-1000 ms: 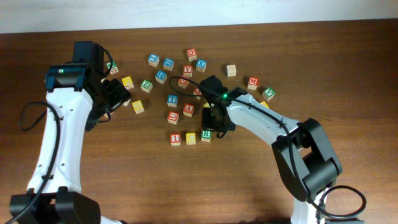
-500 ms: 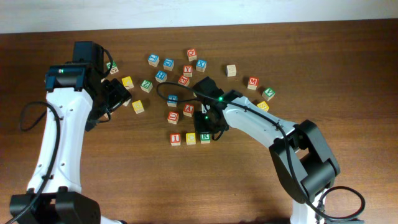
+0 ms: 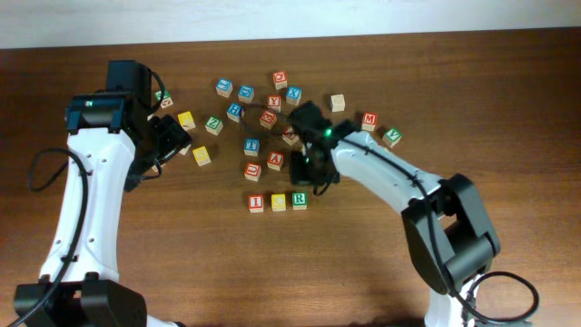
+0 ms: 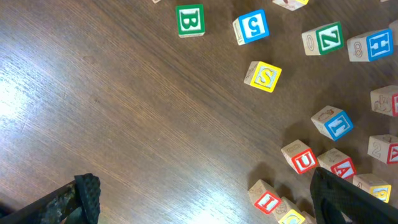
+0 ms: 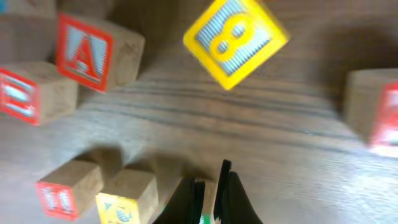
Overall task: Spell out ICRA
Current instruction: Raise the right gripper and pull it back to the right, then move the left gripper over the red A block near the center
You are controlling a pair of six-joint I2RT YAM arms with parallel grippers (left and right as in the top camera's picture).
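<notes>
Well left of A (image 3: 274, 161), the left gripper (image 3: 171, 139) hangs spread wide and empty. I (image 3: 256, 203), C (image 3: 278, 202) and R (image 3: 299, 200) sit in a row on the robot's side of A, the slot after R bare. U (image 3: 252, 170) crowds A's left side, so fingers closing on A may catch U too. Just right of A, the right gripper (image 5: 206, 183) is pinched together on nothing; dragging A down carelessly could knock R askew. Yellow 8 (image 5: 236, 34) lies near A, apparently off that path.

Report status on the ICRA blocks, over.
Left gripper open, right gripper shut. I, C, R in a row; A apart, not placed. U cube beside A, yellow 8 cube close.
</notes>
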